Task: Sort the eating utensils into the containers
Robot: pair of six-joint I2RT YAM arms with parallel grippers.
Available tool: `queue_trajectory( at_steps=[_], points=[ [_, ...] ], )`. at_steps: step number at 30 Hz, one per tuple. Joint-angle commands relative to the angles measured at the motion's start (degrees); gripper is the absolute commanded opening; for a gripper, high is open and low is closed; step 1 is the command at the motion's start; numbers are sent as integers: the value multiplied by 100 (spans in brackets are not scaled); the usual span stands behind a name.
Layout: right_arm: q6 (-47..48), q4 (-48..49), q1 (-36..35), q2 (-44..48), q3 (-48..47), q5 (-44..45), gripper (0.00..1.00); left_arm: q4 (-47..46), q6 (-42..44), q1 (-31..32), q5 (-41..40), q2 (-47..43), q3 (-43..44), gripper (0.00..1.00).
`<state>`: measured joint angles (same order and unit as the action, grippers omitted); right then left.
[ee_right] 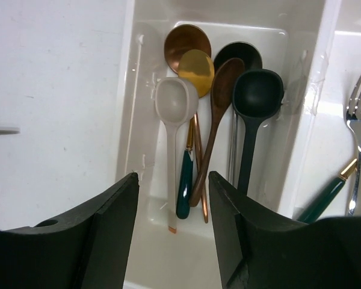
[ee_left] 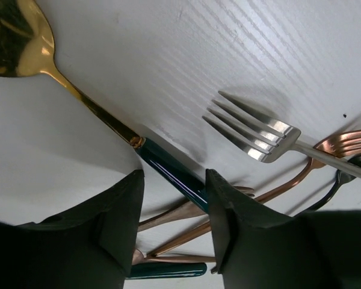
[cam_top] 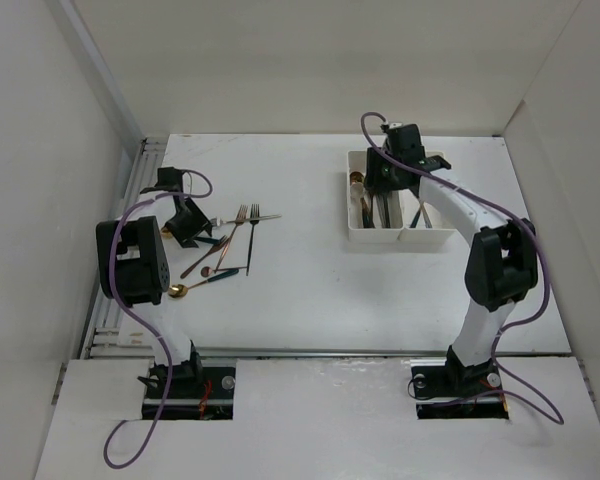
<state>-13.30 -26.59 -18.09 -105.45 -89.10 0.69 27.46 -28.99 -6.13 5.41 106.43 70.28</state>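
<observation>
Top external view showed the loose utensils [cam_top: 225,245], slim forks and spoons in silver, copper, gold and black, lying crossed at left centre of the frame on the white desk [cam_top: 320,300]. They lay well apart from the white two-compartment plastic tray [cam_top: 400,236] at upper right. The left tool [cam_top: 185,222] sat low over the pile, and the right tool [cam_top: 385,175] hung over the tray.

Left wrist view showed the left tool [ee_left: 173,180] with its fingers apart, straddling the dark green handle of the gold-bowled spoon [ee_left: 102,117]. The handle lay against or just beside the finger at frame right, and a gap showed at the other finger. Nothing was clamped. Copper-coloured handles [ee_left: 186,220] crossed beneath the same gap. A silver fork [ee_left: 259,135] lay near, at frame right.

Right wrist view showed the right tool [ee_right: 173,180] released and empty above the tray's compartment at frame left [ee_right: 135,120]. That compartment held spoons only. The compartment at frame right held forks [ee_right: 356,120].

Probable faults from this position:

1. Double pick. Cause: the copper handles overlap the green handle between the fingers. Closing could trap two utensils and mix the sort.
2. Slip or swing. Cause: the handle runs diagonally and off-centre, with the bowl far from the grip point.
3. Disturbed pile. Cause: crossed neighbours could drag along on the lift.
</observation>
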Motion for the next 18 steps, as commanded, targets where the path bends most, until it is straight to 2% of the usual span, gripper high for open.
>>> queue_trajectory(
  at_steps=[1,6,10,11,14,18],
  points=[
    [-50,-22,-46,367,-73,204,56,119,69,-81,-40,264,4,41],
    [-50,-22,-46,542,-11,195,56,66,175,-300,-346,211,-400,39],
    [3,31,-46,648,-11,142,56,-47,307,-660,-357,421,-401,25],
    [3,83,-46,718,50,142,56,-48,359,-714,-356,483,-401,17],
    [3,145,-46,850,112,142,56,-110,491,-714,-172,563,-278,0],
    [3,145,-194,964,226,220,56,-110,544,-714,22,458,-6,0]
  ],
)
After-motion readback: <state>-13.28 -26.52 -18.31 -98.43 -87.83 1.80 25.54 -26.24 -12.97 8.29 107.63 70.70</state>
